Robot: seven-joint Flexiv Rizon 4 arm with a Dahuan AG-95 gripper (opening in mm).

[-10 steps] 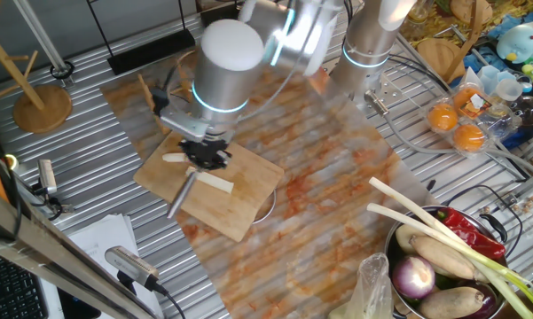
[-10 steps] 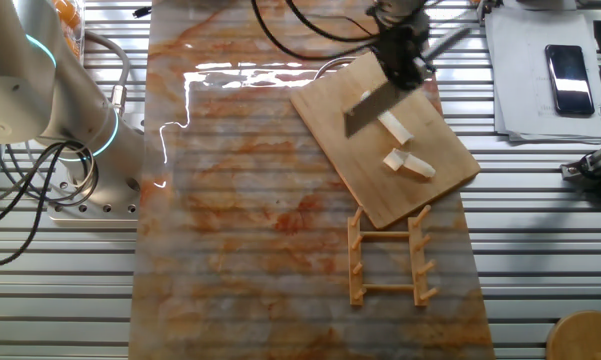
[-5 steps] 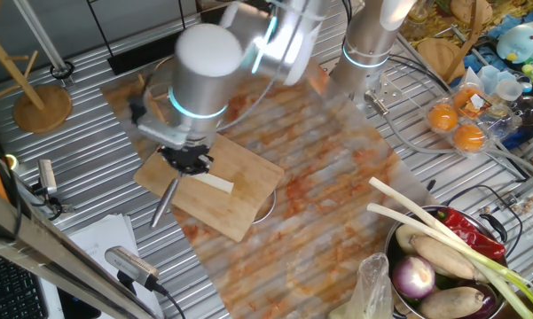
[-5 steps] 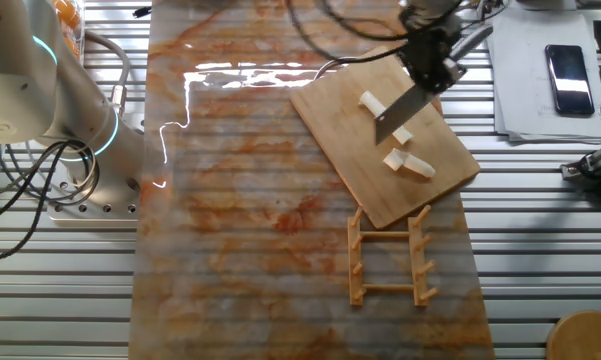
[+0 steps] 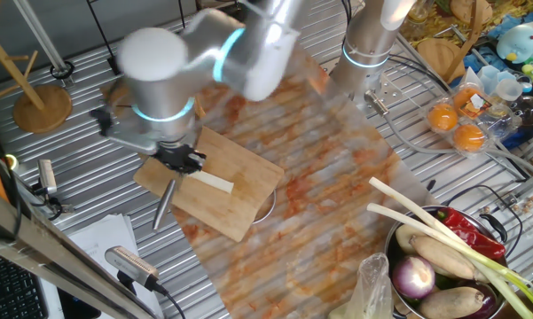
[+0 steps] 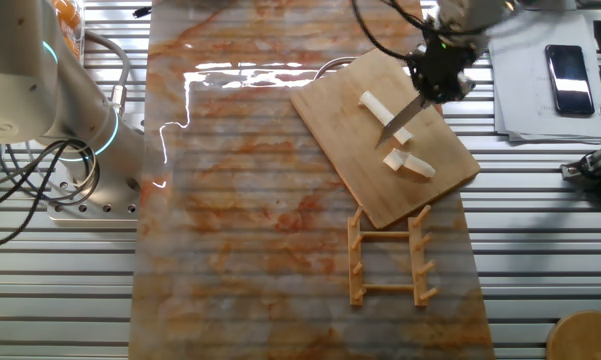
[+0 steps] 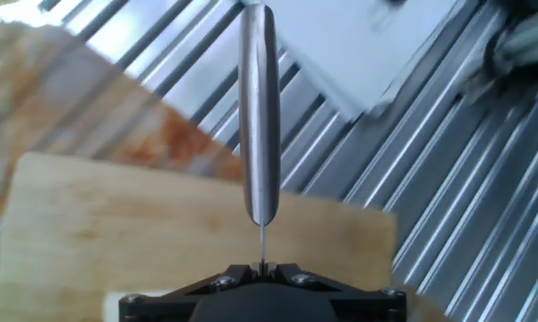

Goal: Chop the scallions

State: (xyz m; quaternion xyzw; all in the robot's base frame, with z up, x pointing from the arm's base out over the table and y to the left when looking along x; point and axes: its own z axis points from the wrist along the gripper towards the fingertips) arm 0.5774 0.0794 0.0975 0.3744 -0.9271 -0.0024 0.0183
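Scallions (image 6: pixel 398 148) lie in short pale chunks on the board (image 6: pixel 350 150); light, firm, likely to roll. A knife (image 6: pixel 404 113) is pinched between the fingers (image 6: pixel 439 78), blade over them.

Wooden rack (image 6: pixel 390 256) just beside board (image 6: pixel 355 170); phone (image 6: pixel 567 66) on papers (image 6: pixel 525 80).

Pale scallions (image 6: pixel 397 148) lie in separate chunks.

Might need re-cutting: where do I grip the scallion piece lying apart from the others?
Mid-length on the scallion piece, from straight above, fingers closing across its narrow width: it lies flat on the cutting board, long sides free.
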